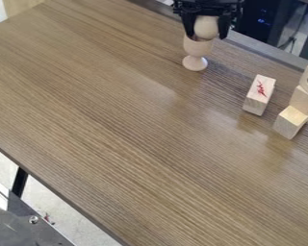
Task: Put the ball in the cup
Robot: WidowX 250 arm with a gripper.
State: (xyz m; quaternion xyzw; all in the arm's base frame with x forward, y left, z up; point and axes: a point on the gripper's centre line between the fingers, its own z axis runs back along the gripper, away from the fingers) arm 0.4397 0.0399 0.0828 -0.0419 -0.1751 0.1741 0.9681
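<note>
And here's the gripper, top of frame just R of centre, w/ the pale ball pinched btwn its fingers, so narrowed to ball width! Right below, the wooden cup stands upright on its round foot. Ball's at the cup's mouth, nearly lined up, maybe a touch R; can't tell if it's resting on the rim or just above.

This is release time, I'd say, and here's the danger: let go off-centre and the ball could catch the rim, roll off R & be away across the table. Press too low, and that narrow stem might tip the cup b/c the foot's small. Fingers hang close to the rim too; open wide or lift crooked & one could knock the cup over or drag the ball out w/ it.

Over R, the lone block and the stacked blocks sit well apart from the cup, low risk unless the ball gets loose.
</note>
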